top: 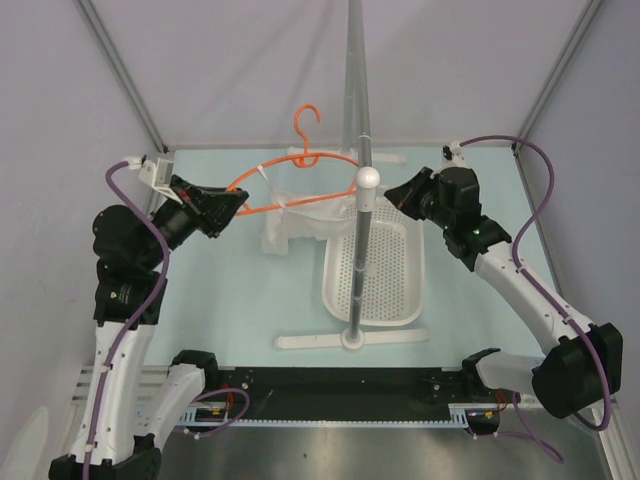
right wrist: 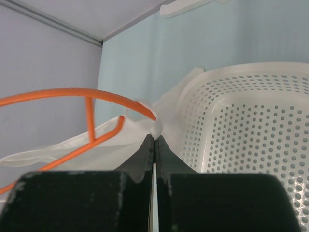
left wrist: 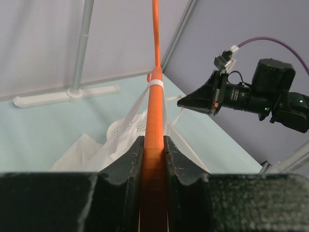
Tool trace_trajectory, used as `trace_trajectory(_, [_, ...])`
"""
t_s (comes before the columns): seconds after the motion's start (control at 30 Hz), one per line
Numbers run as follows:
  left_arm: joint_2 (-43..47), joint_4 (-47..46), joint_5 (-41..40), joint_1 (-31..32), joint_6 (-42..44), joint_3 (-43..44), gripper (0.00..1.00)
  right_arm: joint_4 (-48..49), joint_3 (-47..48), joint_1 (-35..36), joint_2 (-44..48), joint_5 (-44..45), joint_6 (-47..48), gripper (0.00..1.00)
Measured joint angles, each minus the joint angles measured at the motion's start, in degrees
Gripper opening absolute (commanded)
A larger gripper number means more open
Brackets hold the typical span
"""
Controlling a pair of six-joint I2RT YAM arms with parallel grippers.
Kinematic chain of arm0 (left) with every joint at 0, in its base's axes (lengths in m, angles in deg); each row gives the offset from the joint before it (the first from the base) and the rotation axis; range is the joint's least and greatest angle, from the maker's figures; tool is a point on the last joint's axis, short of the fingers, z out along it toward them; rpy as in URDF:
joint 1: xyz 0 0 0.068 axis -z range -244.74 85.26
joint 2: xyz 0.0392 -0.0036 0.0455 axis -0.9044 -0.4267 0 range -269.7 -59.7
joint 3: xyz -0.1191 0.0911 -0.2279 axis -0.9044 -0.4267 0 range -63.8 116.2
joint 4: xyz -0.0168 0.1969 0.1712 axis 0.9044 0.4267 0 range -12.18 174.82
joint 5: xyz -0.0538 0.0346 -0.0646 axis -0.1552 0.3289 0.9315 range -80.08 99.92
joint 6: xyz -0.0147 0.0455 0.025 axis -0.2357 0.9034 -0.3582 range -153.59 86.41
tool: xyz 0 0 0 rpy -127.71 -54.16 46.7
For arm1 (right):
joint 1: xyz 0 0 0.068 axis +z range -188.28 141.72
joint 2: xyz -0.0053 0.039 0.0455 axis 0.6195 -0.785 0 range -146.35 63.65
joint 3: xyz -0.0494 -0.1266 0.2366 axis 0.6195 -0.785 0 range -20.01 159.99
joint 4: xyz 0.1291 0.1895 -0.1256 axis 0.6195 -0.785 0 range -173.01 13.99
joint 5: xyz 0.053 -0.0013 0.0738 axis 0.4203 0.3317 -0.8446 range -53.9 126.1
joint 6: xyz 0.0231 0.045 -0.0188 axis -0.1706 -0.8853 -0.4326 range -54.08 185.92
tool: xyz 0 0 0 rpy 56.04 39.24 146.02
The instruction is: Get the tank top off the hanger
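The orange hanger [top: 318, 159] is held in the air above the table's back, hook up. My left gripper [top: 238, 203] is shut on the hanger's left arm; in the left wrist view the jaws [left wrist: 153, 141] clamp the orange bar [left wrist: 155, 101]. The white tank top [top: 298, 224] hangs from the hanger and droops over the basket's left rim. One strap loops round the bar [left wrist: 155, 84]. My right gripper [top: 392, 196] is shut on a pinch of the tank top's fabric [right wrist: 155, 128] by the hanger's right end [right wrist: 145, 111].
A white perforated basket [top: 398, 300] lies right of centre; it also shows in the right wrist view [right wrist: 251, 125]. A grey pole [top: 360, 250] with a white ball [top: 369, 180] stands on a white cross base [top: 350, 341] in front of the hanger. Enclosure walls stand behind.
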Motion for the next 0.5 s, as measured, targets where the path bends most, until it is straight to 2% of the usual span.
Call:
trace_trajectory(0.27, [1.0, 1.7, 0.0, 0.0, 0.5, 3.7, 0.0, 0.2, -3.7, 0.0, 0.5, -0.8, 0.2, 0.02])
trace_trajectory(0.37, [0.8, 1.8, 0.0, 0.0, 0.4, 3.7, 0.0, 0.4, -5.3, 0.7, 0.3, -2.6, 0.3, 0.09])
trace_trajectory(0.47, [0.2, 1.7, 0.0, 0.0, 0.4, 3.7, 0.0, 1.5, -5.5, 2.7, -0.5, -5.4, 1.4, 0.23])
trace_trajectory(0.5, [0.0, 1.7, 0.0, 0.0, 0.3, 3.6, 0.0, 2.0, -5.5, 3.3, -1.0, -6.9, 1.9, 0.33])
